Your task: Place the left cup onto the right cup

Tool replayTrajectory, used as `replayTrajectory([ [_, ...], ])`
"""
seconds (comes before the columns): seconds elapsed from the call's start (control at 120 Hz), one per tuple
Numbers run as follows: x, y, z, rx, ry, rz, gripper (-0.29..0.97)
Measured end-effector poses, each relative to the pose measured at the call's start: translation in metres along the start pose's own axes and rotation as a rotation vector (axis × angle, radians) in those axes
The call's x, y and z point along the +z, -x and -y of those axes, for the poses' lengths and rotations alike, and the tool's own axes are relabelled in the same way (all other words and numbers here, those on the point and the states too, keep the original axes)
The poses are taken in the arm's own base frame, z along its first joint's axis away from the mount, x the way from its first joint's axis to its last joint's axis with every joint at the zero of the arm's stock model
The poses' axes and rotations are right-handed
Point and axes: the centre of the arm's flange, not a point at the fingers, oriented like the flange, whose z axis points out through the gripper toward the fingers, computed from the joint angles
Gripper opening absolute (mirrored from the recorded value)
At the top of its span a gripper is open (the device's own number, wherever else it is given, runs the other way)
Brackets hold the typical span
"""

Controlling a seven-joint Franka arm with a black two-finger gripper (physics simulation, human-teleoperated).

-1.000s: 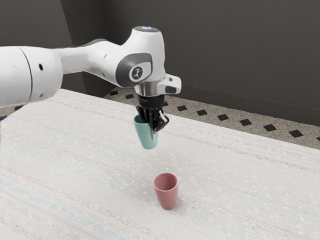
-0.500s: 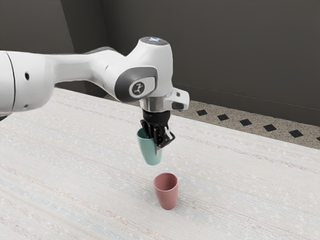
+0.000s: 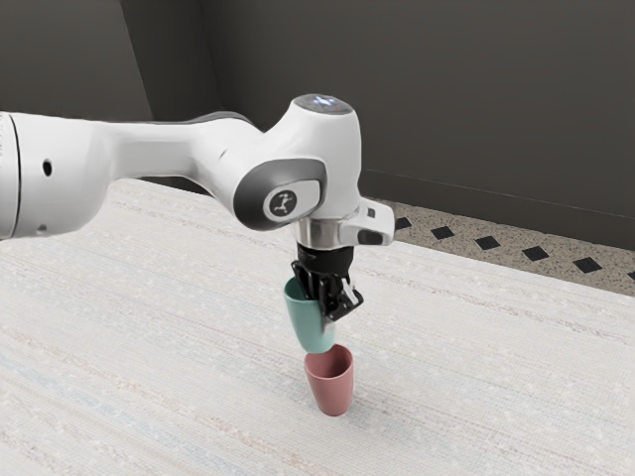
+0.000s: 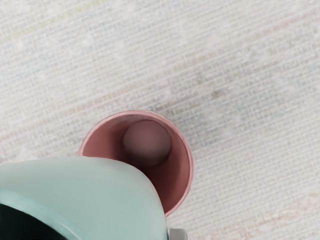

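A teal cup [image 3: 311,321] hangs tilted in the air, and my gripper [image 3: 325,299] is shut on its rim. Its base sits just above the open mouth of a pink cup [image 3: 329,379], which stands upright on the table. In the wrist view the teal cup [image 4: 85,197] is a large pale shape right under my hand, overlapping one side of the pink cup [image 4: 165,155] rim. The pink cup's inside and bottom are visible past it.
A pale woven table top [image 3: 149,327] stretches wide around both cups. Beyond its far edge lies a floor with dark diamond tiles [image 3: 486,241] and a dark wall behind.
My hand has carried the teal cup toward the exterior view's right and downward, from well above the table to just over the pink cup's mouth. The pink cup has stayed put.
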Motion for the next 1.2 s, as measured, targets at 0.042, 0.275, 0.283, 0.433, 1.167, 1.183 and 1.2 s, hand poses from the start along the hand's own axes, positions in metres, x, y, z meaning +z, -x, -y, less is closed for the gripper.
replayTrajectory([
  [0.042, 0.002, 0.001, -0.002, -0.001, 0.000, 0.000, -0.10],
  [0.275, 0.014, 0.000, -0.007, -0.016, 0.000, -0.004, -0.10],
  [0.283, 0.015, 0.000, -0.007, -0.016, 0.000, -0.005, -0.10],
  [0.433, 0.018, -0.004, -0.007, -0.028, 0.001, -0.016, -0.10],
  [1.167, 0.038, -0.015, -0.011, -0.063, 0.002, -0.016, -0.10],
  [1.183, 0.038, -0.015, -0.011, -0.064, 0.002, -0.015, -0.10],
  [1.2, 0.039, -0.015, -0.011, -0.064, 0.001, -0.014, -0.10],
])
